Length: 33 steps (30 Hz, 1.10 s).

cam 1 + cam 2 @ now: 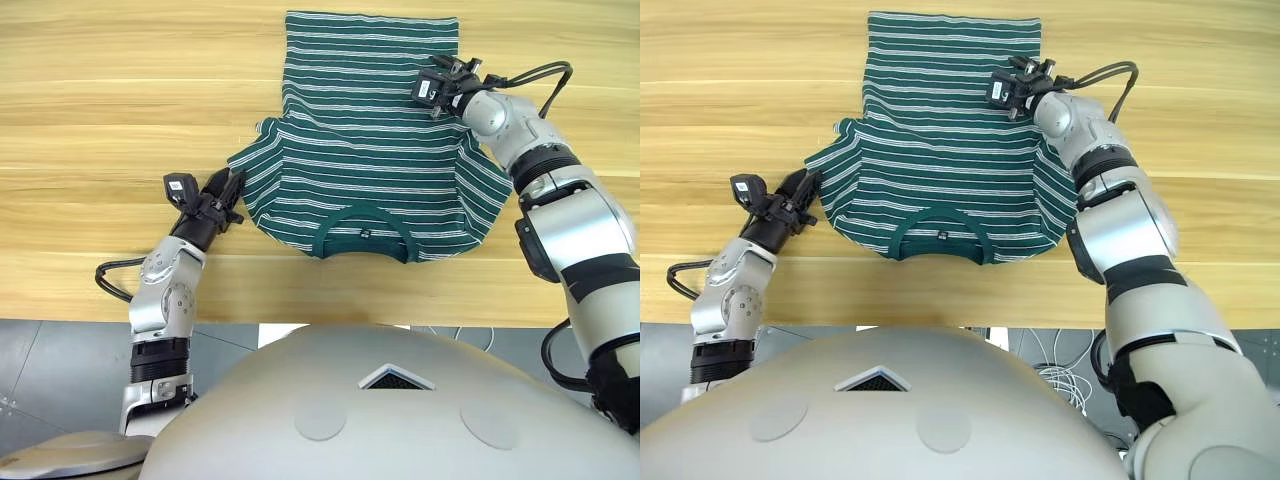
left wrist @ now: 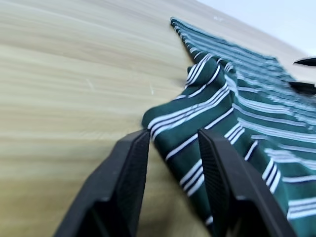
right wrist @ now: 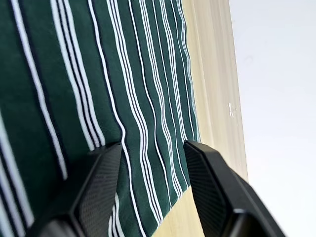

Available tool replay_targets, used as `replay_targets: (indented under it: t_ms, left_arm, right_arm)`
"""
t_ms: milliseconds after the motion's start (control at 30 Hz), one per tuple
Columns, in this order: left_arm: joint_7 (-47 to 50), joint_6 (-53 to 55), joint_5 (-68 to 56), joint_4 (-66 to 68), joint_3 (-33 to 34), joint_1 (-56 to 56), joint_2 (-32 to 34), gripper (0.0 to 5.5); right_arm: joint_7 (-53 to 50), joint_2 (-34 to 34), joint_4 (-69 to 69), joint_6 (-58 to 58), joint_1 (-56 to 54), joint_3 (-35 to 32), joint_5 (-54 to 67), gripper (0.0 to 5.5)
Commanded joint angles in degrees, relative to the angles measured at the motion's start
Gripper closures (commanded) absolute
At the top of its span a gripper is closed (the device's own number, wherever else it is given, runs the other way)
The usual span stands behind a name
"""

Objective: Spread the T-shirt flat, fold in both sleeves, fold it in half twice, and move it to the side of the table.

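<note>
A dark green T-shirt (image 1: 365,150) with white stripes lies on the wooden table (image 1: 100,100), collar towards me and hem at the far side. Its left sleeve (image 1: 260,165) is slightly bunched near the shoulder. My left gripper (image 1: 232,190) sits at that sleeve's outer edge, low on the table; in the left wrist view it (image 2: 173,136) is open, with the sleeve tip (image 2: 197,108) just in front of the gap. My right gripper (image 1: 445,80) is down on the shirt's far right part. It (image 3: 153,148) is open on the striped cloth, near the shirt's edge.
Bare wood surrounds the shirt to the left, right and far side. The table's front edge (image 1: 60,318) runs just below the collar. Black cables (image 1: 545,75) loop from each wrist.
</note>
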Motion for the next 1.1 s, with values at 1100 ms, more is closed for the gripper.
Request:
replay_targets:
  t_ms: [1100]
  left_arm:
    - [3.2, -22.2, 21.1, -6.2, -9.7, 1.6, -6.1, 5.45]
  right_arm:
    - [-1.6, 1.1, -0.8, -4.2, -0.2, -1.5, -0.2, 3.09]
